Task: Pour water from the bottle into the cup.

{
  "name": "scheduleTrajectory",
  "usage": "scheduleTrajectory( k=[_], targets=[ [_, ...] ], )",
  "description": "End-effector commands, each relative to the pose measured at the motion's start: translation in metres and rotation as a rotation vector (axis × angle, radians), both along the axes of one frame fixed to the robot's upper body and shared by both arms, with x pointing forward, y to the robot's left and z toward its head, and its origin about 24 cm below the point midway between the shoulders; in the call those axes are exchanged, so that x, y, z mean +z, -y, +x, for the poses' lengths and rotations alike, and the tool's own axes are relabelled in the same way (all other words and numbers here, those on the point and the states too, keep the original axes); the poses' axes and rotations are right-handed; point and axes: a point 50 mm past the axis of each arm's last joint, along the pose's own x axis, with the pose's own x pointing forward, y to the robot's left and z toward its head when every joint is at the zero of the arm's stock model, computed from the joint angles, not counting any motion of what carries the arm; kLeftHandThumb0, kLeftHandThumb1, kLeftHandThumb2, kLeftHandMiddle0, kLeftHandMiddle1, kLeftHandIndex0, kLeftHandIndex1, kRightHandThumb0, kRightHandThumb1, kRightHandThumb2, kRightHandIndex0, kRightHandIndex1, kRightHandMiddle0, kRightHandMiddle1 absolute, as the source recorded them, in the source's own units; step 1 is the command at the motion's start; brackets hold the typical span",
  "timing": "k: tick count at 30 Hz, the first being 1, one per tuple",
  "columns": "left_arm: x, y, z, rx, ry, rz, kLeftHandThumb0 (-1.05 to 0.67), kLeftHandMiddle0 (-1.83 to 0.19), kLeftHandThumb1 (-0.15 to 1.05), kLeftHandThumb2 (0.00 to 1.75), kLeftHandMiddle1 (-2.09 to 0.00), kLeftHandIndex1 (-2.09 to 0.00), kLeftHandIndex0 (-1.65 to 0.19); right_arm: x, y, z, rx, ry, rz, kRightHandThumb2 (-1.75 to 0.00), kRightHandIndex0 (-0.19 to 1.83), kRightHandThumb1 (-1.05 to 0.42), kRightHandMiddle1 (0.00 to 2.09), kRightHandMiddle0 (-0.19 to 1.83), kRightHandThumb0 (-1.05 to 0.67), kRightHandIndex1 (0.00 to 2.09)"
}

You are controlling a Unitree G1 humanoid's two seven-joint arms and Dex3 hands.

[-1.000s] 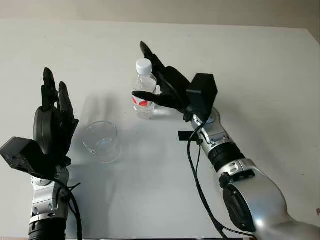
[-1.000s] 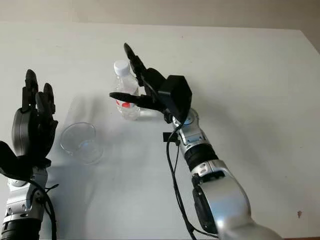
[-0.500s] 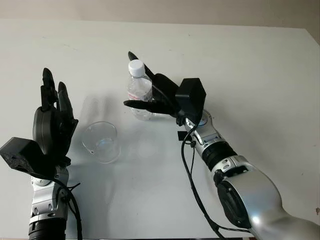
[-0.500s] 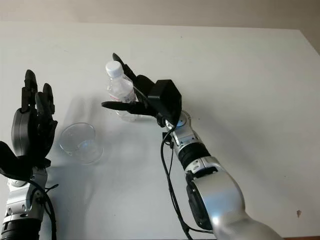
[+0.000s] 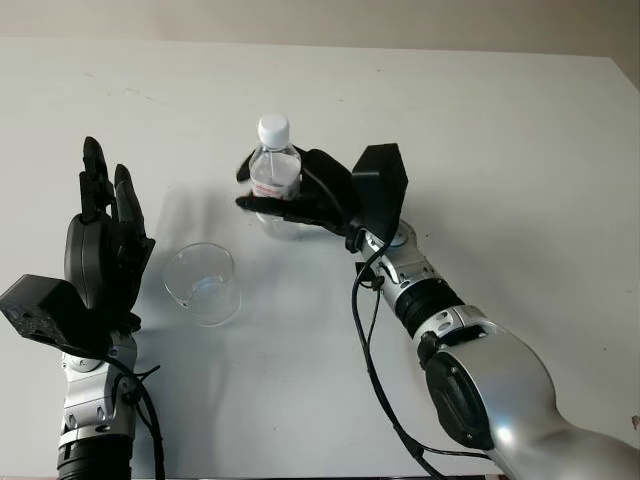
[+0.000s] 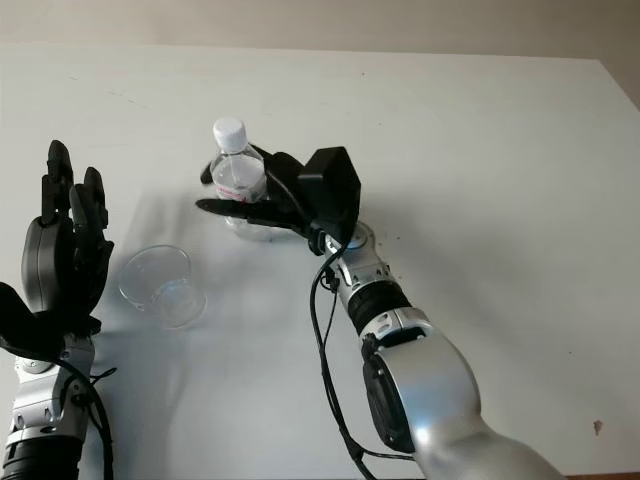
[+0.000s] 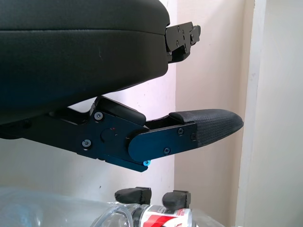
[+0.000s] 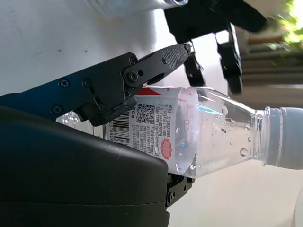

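Since a second ago your right hand [image 5: 300,195] has closed in: its fingers [image 8: 156,59] now wrap the water bottle [image 5: 275,175] at its label, where before they stood apart from it. That bottle stands upright, white cap [image 5: 273,128] on, beyond and to the right of the clear cup [image 5: 203,283] on the white table [image 5: 500,150]. Your left hand [image 5: 100,250] hangs open just left of the cup, holding nothing. You've got the grasp; uncapping, lifting and pouring all remain, and the cup looks empty.

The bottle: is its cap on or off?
On: the white cap sits atop the upright bottle in the right hand.
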Motion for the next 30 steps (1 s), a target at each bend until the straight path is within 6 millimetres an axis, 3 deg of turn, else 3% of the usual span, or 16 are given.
scheduleTrajectory(
  k=[1, 5, 14, 18, 24, 30],
  targets=[
    [0.002, 0.0, 0.0, 0.003, 0.015, 0.006, -0.8, 0.09, 1.05, 0.58, -0.06, -0.06, 0.17, 0.007, 0.001, 0.001, 0.017, 0.059, -0.048, -0.06, 1.31, -1.03, 2.09, 1.04, -0.27, 2.09],
    [0.002, -0.001, 0.0, 0.007, 0.017, 0.006, -0.8, 0.08, 1.05, 0.57, -0.06, -0.06, 0.16, 0.009, 0.001, -0.001, 0.055, 0.115, -0.103, -0.1, 1.23, -1.05, 2.09, 1.16, -0.24, 2.09],
    [0.002, -0.003, 0.0, 0.011, 0.017, 0.01, -0.8, 0.09, 1.05, 0.58, -0.05, -0.05, 0.17, 0.012, 0.003, -0.001, -0.016, 0.205, -0.123, -0.08, 1.04, -1.05, 2.09, 1.11, -0.33, 2.09],
    [0.001, -0.003, 0.0, 0.015, 0.015, 0.011, -0.8, 0.08, 1.05, 0.58, -0.05, -0.06, 0.16, 0.016, 0.004, 0.001, -0.085, 0.255, -0.126, -0.16, 1.03, -1.05, 2.09, 1.08, -0.25, 2.09],
    [0.001, -0.001, 0.0, 0.018, 0.018, 0.013, -0.79, 0.08, 1.05, 0.58, -0.05, -0.06, 0.16, 0.043, 0.011, 0.004, -0.169, 0.475, -0.168, -0.22, 1.03, -1.05, 2.09, 1.02, -0.12, 2.09],
    [0.0, 0.0, 0.001, 0.013, 0.019, 0.004, -0.8, 0.08, 1.05, 0.57, -0.05, -0.06, 0.16, 0.066, 0.007, 0.004, -0.208, 0.691, -0.282, -0.19, 1.02, -1.04, 2.09, 0.71, -0.07, 2.09]
  ],
)
